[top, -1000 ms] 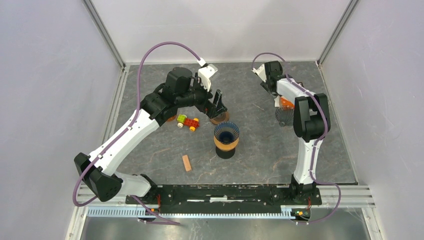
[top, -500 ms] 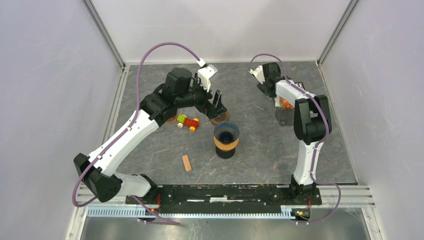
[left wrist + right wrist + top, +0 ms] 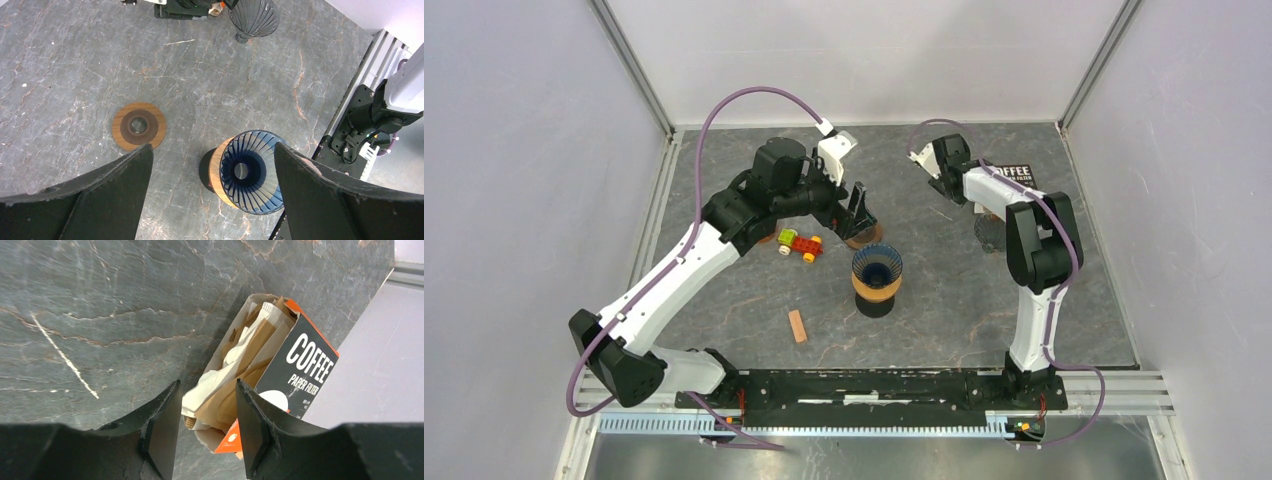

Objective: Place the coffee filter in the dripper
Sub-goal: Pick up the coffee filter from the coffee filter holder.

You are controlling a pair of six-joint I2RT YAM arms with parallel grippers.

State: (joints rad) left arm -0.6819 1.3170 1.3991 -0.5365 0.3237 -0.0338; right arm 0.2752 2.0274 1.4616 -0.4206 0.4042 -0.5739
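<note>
**Hovering open-fingered over the filter box**

The paper coffee filters (image 3: 235, 365), white and brown, are sitting crumpled in the open end of a black-and-orange coffee filter box (image 3: 302, 365). The box is lying on its side toward the far right of the grey stone table (image 3: 944, 300). The right gripper (image 3: 206, 390) is hanging over that opening, its fingers spread and gripping nothing.

The blue ribbed dripper (image 3: 877, 268) is standing upright on its wooden collar at mid-table, well apart from the box and showing bare ribs inside. The left gripper (image 3: 212, 150) is hovering above it with jaws wide apart and empty.

A wooden ring (image 3: 139, 126) is lying flat near the dripper. A dark glass dripper (image 3: 254, 17) is standing near the box, while a toy car (image 3: 799, 244) and a wooden block (image 3: 797, 326) are resting farther left.
</note>
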